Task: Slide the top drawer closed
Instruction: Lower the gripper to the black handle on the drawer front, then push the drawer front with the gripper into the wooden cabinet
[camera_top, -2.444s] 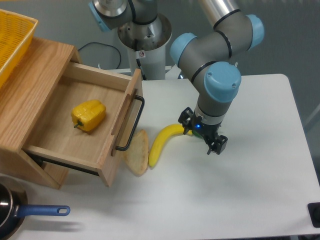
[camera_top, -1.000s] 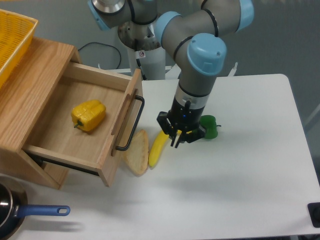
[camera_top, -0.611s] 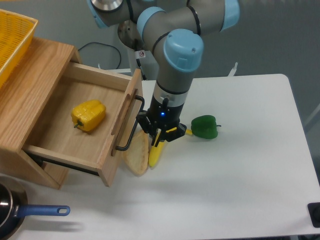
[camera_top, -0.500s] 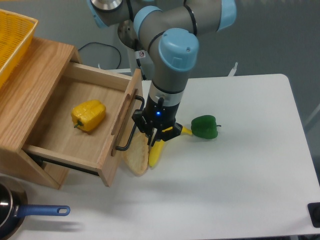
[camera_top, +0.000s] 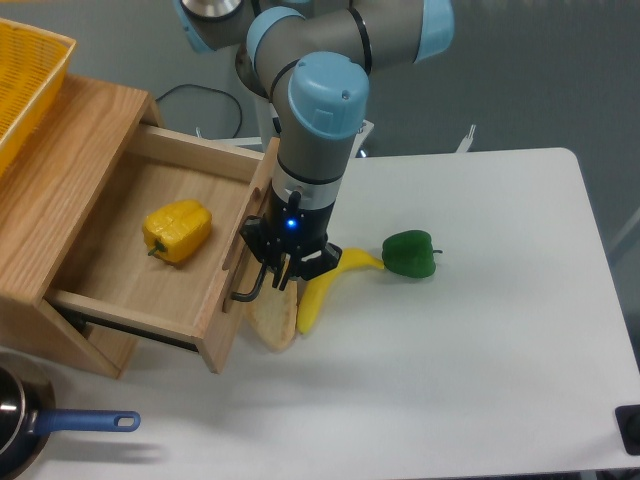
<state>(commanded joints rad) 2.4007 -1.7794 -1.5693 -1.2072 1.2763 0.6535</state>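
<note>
The top drawer of light oak stands pulled far out of the cabinet, with a yellow bell pepper lying inside. Its black bar handle runs along the front panel; only the lower end shows, the rest is behind my arm. My gripper points down right at the drawer front, against or just beside the handle. Its fingers are drawn together and hold nothing.
A banana and a slice of bread lie on the white table just below the gripper. A green bell pepper sits to the right. A yellow basket rests on the cabinet; a blue-handled pan is at the bottom left.
My gripper has swept left across the table, over the banana, from beside the green pepper to the drawer front. The drawer has not moved.
</note>
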